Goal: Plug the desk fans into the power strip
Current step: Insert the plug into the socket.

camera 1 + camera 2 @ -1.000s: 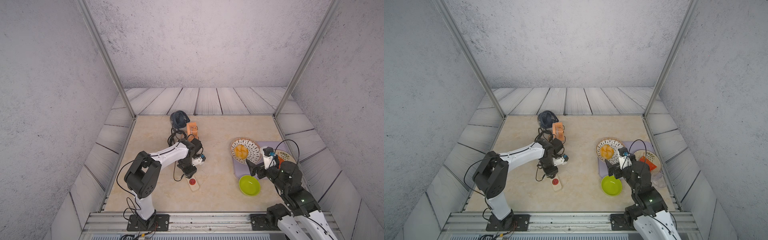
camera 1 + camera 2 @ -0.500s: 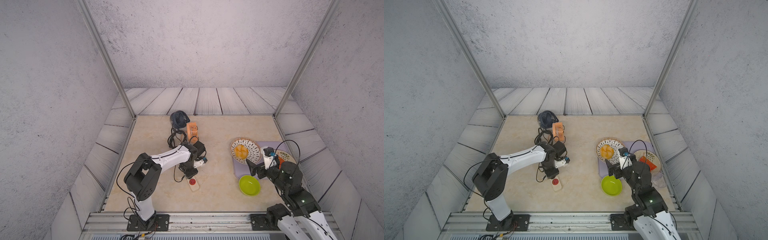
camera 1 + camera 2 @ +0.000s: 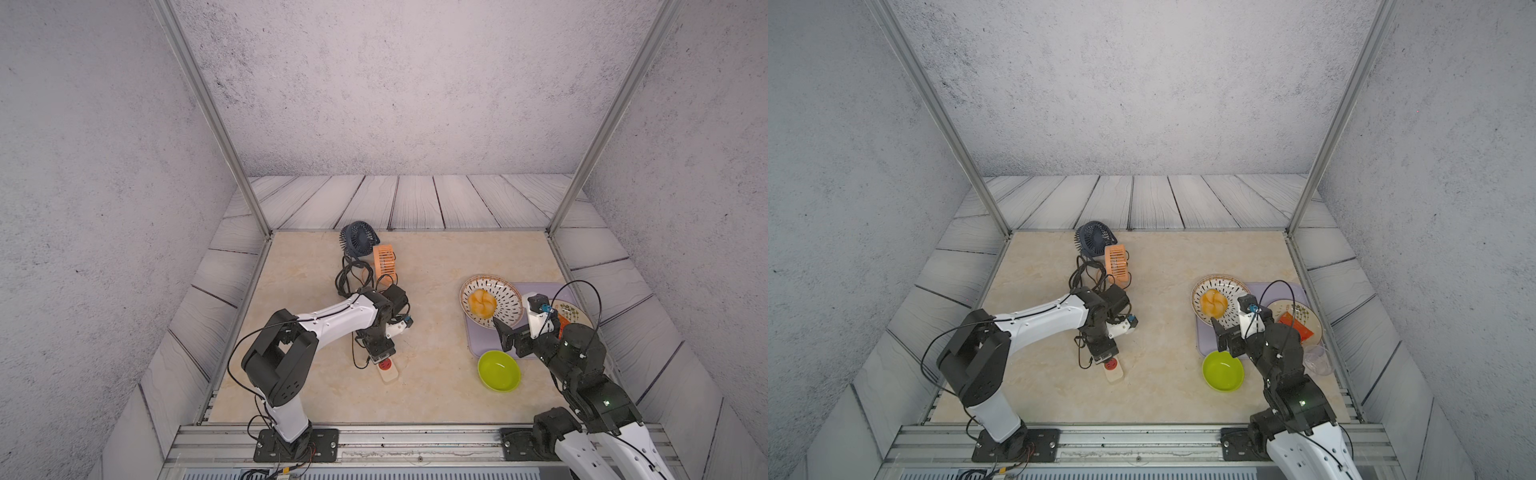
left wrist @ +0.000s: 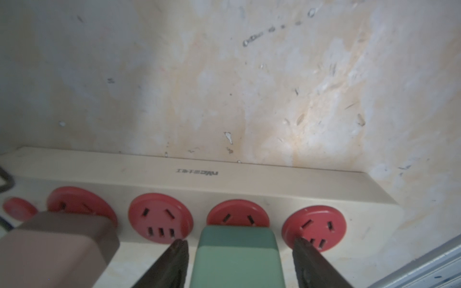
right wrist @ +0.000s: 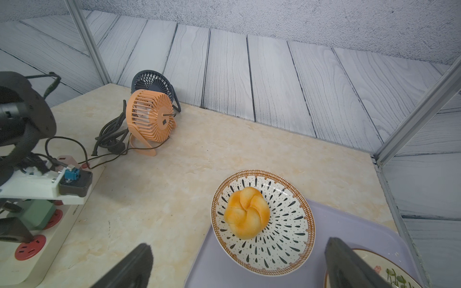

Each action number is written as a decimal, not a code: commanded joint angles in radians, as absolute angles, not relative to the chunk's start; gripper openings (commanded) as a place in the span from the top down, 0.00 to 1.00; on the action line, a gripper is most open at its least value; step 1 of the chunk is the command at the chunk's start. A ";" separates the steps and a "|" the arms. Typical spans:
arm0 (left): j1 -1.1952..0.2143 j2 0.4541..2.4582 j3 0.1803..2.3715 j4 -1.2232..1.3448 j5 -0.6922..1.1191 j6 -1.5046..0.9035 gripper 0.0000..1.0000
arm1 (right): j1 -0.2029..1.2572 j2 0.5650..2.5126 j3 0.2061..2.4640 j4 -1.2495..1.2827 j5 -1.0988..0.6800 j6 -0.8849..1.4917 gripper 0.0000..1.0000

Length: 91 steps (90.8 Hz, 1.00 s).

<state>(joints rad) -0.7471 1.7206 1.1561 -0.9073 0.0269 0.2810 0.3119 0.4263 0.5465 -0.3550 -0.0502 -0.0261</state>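
Note:
The cream power strip lies on the table with red round sockets. A green plug sits in the third socket and a brown plug in the first. My left gripper hangs over the green plug, open, with a gap on each side. In both top views this gripper covers most of the strip. A dark blue desk fan and an orange desk fan stand at the back. My right gripper is open and empty above the tray.
A tangle of black cords lies between the fans and the strip. A patterned plate with a bun sits on a purple tray. A green bowl, a second plate and a clear cup are at the right.
My left gripper's jaws have opened off the green plug, which stays in its socket. The right arm has not moved.

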 commanded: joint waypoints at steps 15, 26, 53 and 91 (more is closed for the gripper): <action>-0.749 1.685 1.185 -0.936 0.047 0.290 0.24 | 0.309 0.419 0.543 -0.358 -0.037 -0.023 0.01; -0.746 1.682 1.181 -0.952 0.065 0.295 0.25 | 0.309 0.422 0.543 -0.359 -0.040 -0.023 0.01; -0.738 1.644 1.178 -0.994 0.094 0.310 0.27 | 0.310 0.426 0.541 -0.356 -0.040 -0.023 0.01; -0.735 1.655 1.185 -0.984 0.067 0.311 0.56 | 0.309 0.426 0.541 -0.357 -0.038 -0.023 0.01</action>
<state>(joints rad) -0.7330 1.6619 1.1759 -0.9596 0.0605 0.3054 0.3119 0.4278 0.5465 -0.3553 -0.0494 -0.0261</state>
